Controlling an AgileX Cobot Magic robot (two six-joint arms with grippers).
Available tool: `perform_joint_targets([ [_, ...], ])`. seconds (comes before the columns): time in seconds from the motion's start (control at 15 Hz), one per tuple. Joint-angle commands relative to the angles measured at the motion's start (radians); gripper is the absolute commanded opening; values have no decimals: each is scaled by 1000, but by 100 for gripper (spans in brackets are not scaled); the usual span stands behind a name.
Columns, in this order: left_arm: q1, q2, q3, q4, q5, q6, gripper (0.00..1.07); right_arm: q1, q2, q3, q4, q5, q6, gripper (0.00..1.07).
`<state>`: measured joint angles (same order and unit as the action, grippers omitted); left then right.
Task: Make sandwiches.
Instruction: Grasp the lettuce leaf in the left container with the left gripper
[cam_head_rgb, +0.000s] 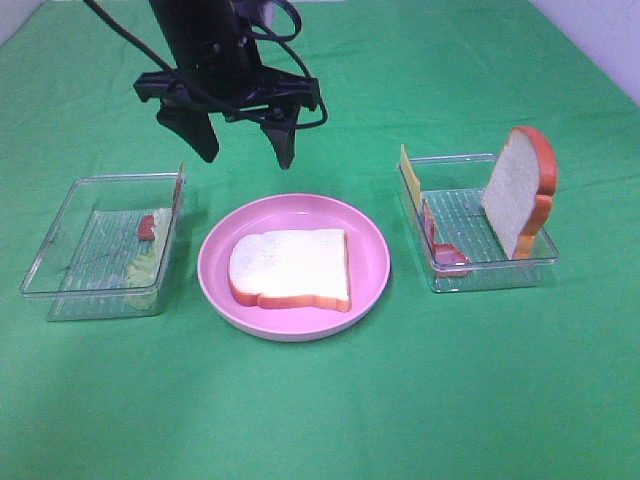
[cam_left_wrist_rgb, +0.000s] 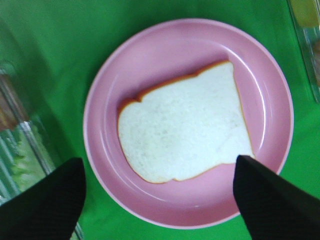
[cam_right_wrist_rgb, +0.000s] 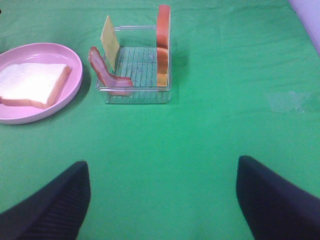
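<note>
Exterior high: one bread slice (cam_head_rgb: 290, 268) flat on the pink plate (cam_head_rgb: 372, 238) at mid-bench, between two clear trays. Toward the left edge, lettuce (cam_head_rgb: 148, 265) and left bacon (cam_head_rgb: 146, 228) in the left tray (cam_head_rgb: 60, 255). Toward the right edge, cheese (cam_head_rgb: 408, 172), right bacon (cam_head_rgb: 436, 240) and a second slice (cam_head_rgb: 520, 190) standing on edge in the right tray (cam_head_rgb: 480, 272). No stack yet, only the base laid. All pieces judged light and toy-stiff, probably smooth-faced and apt to slide on the clear plastic. Best pinched across the thickness: second slice and cheese from the top edge, jaws either side of the flat faces. Lettuce likely softer and lying low on the tray floor, so harder to get under, best taken at a raised ruffle. As for pose, left gripper (cam_head_rgb: 246, 157) hanging high over the plate, pointing down, spread wide and empty. From the left wrist, dark fingertips (cam_left_wrist_rgb: 55, 200) framing the bread slice, well clear of it. No sign of the right gripper (cam_right_wrist_rgb: 160, 170) in the exterior view. From the right wrist, spread wide with nothing between the fingers, over bare green cloth (cam_right_wrist_rgb: 200, 130) on the near-edge side of the right tray, well apart from it and facing the far edge.
</note>
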<state>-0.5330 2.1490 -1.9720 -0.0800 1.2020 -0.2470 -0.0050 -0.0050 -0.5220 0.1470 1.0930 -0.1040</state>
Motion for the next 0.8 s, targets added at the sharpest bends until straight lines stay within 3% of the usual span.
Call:
perform_joint_targets([
  [0.07,-3,-24,-29,50,87,-17,76,-5,-8,3,-3,-9,-2,76],
  [0.27,-3,-61,-9,93,87,-17,76,-5,-8,3,-3,-9,-2,76],
  [0.4,8,-116,61,146,87,-27,76,-5,-8,3,-3,-9,-2,76],
  [0.67,104,-272,319,142,87,-157,76,-5,-8,3,0,-9,-2,76],
  [0.8,110,-290,424,153,84,-169,76,-5,-8,3,0,-9,-2,76],
])
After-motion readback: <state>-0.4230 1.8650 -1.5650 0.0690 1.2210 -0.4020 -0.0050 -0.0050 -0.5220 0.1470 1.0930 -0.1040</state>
